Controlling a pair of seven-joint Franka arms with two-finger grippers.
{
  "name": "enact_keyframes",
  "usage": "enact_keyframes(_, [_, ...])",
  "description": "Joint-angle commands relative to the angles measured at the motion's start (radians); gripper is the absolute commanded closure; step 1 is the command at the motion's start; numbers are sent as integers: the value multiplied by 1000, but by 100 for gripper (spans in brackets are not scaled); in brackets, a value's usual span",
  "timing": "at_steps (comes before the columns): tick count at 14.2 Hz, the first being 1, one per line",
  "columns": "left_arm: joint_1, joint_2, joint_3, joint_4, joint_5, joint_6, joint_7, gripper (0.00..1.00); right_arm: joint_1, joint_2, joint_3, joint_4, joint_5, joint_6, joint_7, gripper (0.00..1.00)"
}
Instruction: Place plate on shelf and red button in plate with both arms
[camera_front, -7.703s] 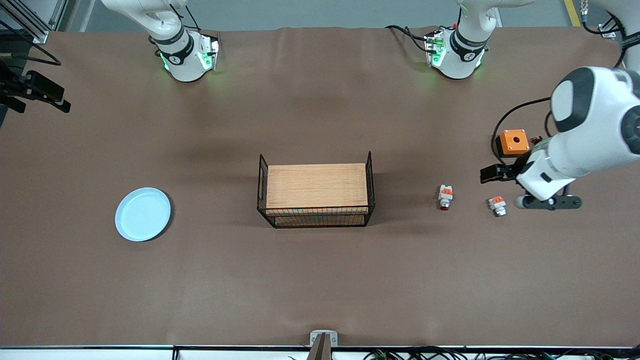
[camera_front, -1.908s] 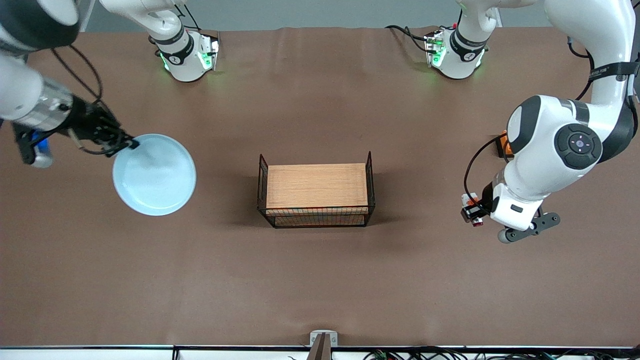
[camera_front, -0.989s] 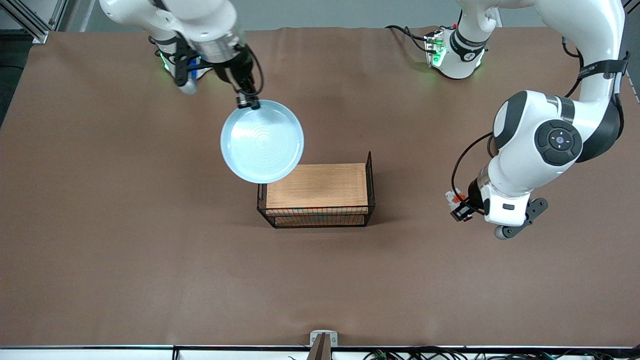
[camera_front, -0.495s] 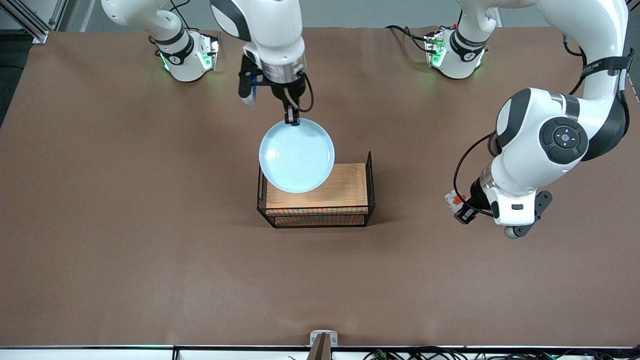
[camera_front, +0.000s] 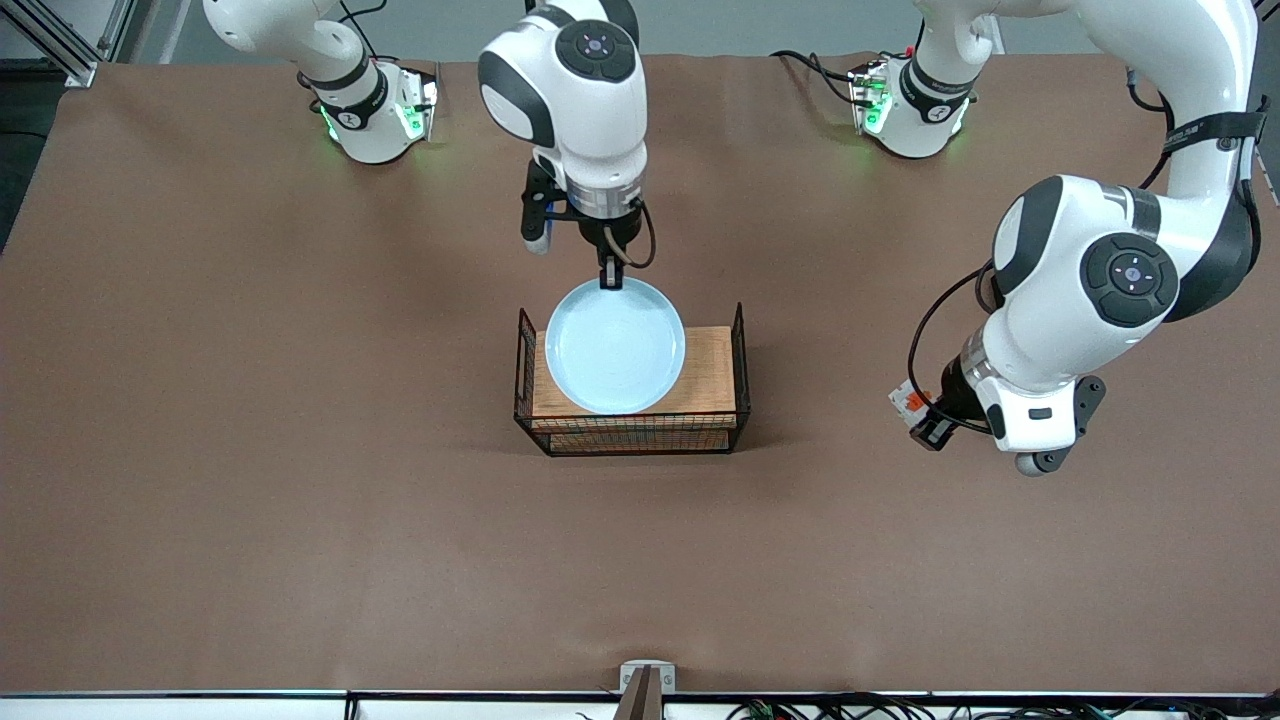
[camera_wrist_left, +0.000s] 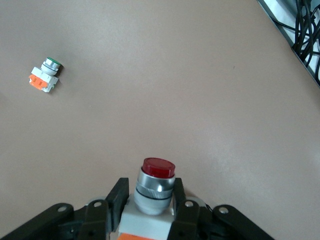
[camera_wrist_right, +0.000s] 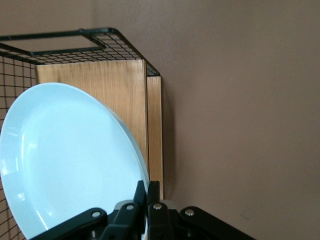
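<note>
The pale blue plate (camera_front: 615, 345) hangs over the wooden top (camera_front: 712, 378) of the wire rack (camera_front: 741, 345), held by its rim on the robots' side in my shut right gripper (camera_front: 610, 283). In the right wrist view the plate (camera_wrist_right: 70, 155) slants above the wood (camera_wrist_right: 100, 82), with the thin rim pinched in the right gripper (camera_wrist_right: 149, 192). My left gripper (camera_front: 925, 422) is over bare table toward the left arm's end, shut on the red button (camera_front: 908, 402). In the left wrist view the left gripper (camera_wrist_left: 151, 195) clamps the button's white body, and the dark red cap (camera_wrist_left: 158, 167) points away.
A second white-and-orange push-button part with a greenish cap (camera_wrist_left: 45, 75) lies on the brown table, seen only in the left wrist view. Cables (camera_wrist_left: 305, 35) run along the table edge there. The rack has tall wire ends (camera_wrist_right: 100, 37).
My right arm has carried the plate from its end of the table to over the rack's wooden top and lowered it. The left arm has picked up the red button.
</note>
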Motion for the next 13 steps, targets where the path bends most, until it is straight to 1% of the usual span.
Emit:
enact_keyframes(1, [-4, 7, 2, 26, -9, -25, -14, 83, 16, 31, -11, 22, -35, 11, 39, 100])
enact_keyframes(3, [-4, 9, 0, 26, -9, -25, -14, 83, 16, 44, -12, 22, -35, 25, 41, 100])
enact_keyframes(6, [-6, 12, 2, 26, -11, -25, -14, 82, 16, 78, -12, 51, -41, 27, 53, 99])
enact_keyframes(9, [-6, 12, 0, 26, -11, -25, -26, 82, 16, 84, -12, 58, -42, 27, 53, 97])
enact_keyframes(13, [-8, 16, 0, 26, -12, -19, -168, 82, 10, 89, -14, 58, -56, 24, 45, 92])
